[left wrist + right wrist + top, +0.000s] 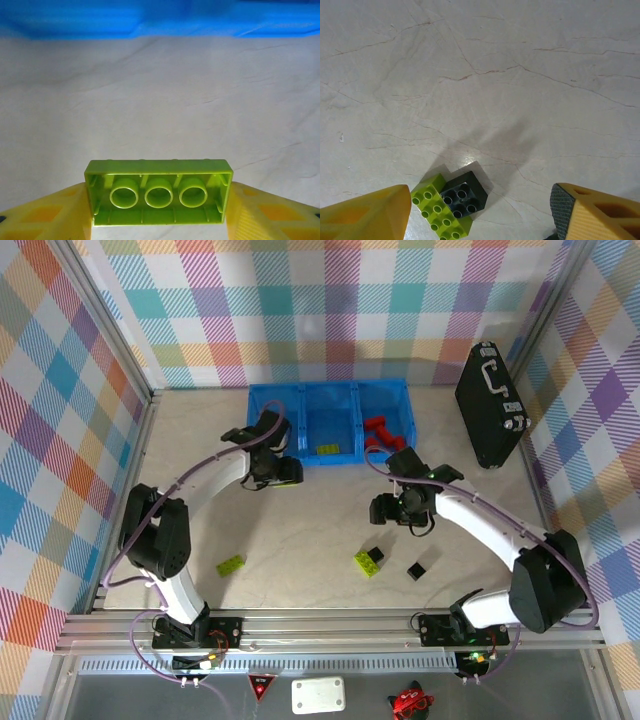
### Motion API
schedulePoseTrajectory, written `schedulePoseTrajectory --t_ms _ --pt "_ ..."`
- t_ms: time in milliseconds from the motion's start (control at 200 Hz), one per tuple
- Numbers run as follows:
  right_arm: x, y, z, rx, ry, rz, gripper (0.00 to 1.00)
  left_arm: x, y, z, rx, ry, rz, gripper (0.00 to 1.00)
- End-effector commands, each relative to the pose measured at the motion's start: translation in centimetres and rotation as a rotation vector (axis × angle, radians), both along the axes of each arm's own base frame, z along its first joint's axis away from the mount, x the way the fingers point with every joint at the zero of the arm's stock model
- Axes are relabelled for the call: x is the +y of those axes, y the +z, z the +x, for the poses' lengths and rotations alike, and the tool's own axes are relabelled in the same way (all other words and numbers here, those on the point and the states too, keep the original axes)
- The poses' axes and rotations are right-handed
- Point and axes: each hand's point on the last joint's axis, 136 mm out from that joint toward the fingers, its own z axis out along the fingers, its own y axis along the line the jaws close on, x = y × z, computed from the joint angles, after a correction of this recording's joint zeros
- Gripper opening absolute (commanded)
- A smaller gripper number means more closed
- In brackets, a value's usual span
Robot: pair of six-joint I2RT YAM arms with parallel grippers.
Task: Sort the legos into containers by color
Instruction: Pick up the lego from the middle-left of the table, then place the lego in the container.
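Observation:
My left gripper (158, 220) is shut on a lime-green lego (158, 192), its hollow underside facing the camera, just in front of the blue bin's wall (160, 17). From above, that left gripper (285, 476) hangs near the bin (268, 400), by the left and middle containers. A lime lego (328, 449) lies in the middle container, and red legos (383, 433) lie in the right one. My right gripper (480, 215) is open above the table, with a lime lego (440, 212) and a black lego (465, 192) touching each other below it. In the top view my right gripper (390, 508) is behind that pair (368, 560).
Another lime lego (231, 564) lies on the table at the front left. A small black cube (416, 570) sits to the right of the lime and black pair. A black hard case (490, 405) leans at the back right. Checked walls close in the table.

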Motion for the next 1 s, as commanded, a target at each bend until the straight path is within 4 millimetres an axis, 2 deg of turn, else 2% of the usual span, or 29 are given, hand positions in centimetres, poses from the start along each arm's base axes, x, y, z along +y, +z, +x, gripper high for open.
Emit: schedulePoseTrajectory --t_ms 0,170,300,430,525,670,995 --pt "-0.9 0.8 -0.7 -0.026 -0.021 -0.020 0.74 -2.0 0.9 0.6 -0.017 0.011 -0.002 0.62" --pt "-1.7 2.0 -1.2 -0.073 -0.041 -0.015 0.73 -5.6 3.1 3.8 -0.183 0.039 -0.038 0.61" --pt "-2.1 2.6 -1.4 -0.090 -0.051 -0.016 0.73 -7.7 3.9 6.2 -0.292 0.067 -0.040 0.61" --pt "-2.3 2.8 -1.8 -0.091 -0.052 -0.014 0.73 -9.3 4.3 8.1 -0.385 0.093 -0.015 0.60" --pt "-2.4 2.9 -1.8 -0.094 -0.053 -0.017 0.73 -9.7 4.4 9.3 -0.459 0.129 0.008 0.60" --pt "-2.5 2.8 -1.9 -0.089 -0.053 -0.020 0.73 -10.0 3.8 10.7 -0.494 0.165 0.022 0.60" --pt "-3.0 3.3 -2.6 -0.096 -0.061 -0.015 0.73 -11.7 0.6 12.8 -0.460 0.143 0.059 0.60"
